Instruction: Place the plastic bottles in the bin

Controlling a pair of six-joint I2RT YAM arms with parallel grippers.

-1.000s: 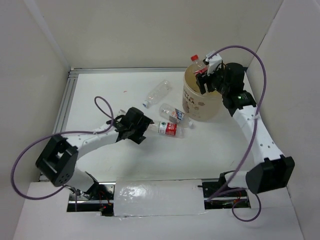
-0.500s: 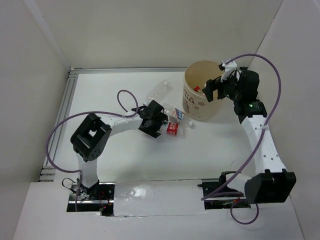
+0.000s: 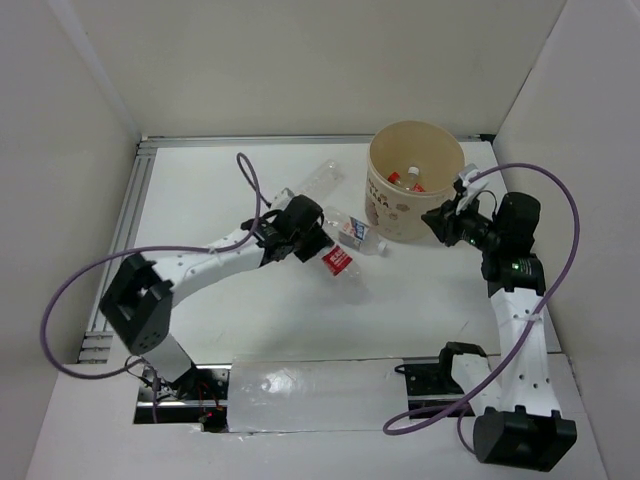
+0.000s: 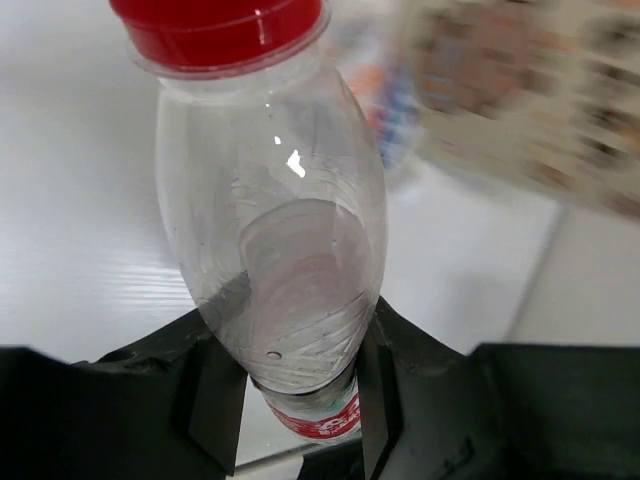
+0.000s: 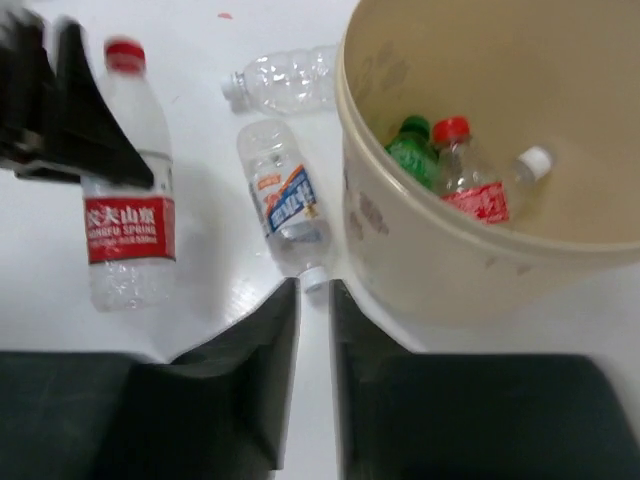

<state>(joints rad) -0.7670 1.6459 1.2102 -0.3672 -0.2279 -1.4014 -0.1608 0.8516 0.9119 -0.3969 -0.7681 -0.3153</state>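
The left tool [image 3: 315,245] is gripping a red-capped bottle [image 4: 280,290] with a red label, fingers [image 4: 215,400] squeezing it around the middle, just above the label. From the right wrist view that bottle is hanging roughly upright, well left of the bin [image 3: 395,218]. I can't tell if its base is touching the worktop [image 3: 250,300].

The right tool [image 5: 313,300] is hovering just beside the bin's right side, pretty much closed with only a thin slit between its fingers, and it's holding nothing.

Inside the bin a green bottle [image 5: 410,155], another red-capped one [image 5: 470,190] and a white-capped one [image 5: 525,165] are lying together. Out on the worktop, a blue-labelled bottle [image 3: 350,228] is lying right beside the bin wall, and a clear bottle [image 3: 315,185] is lying a bit further back.
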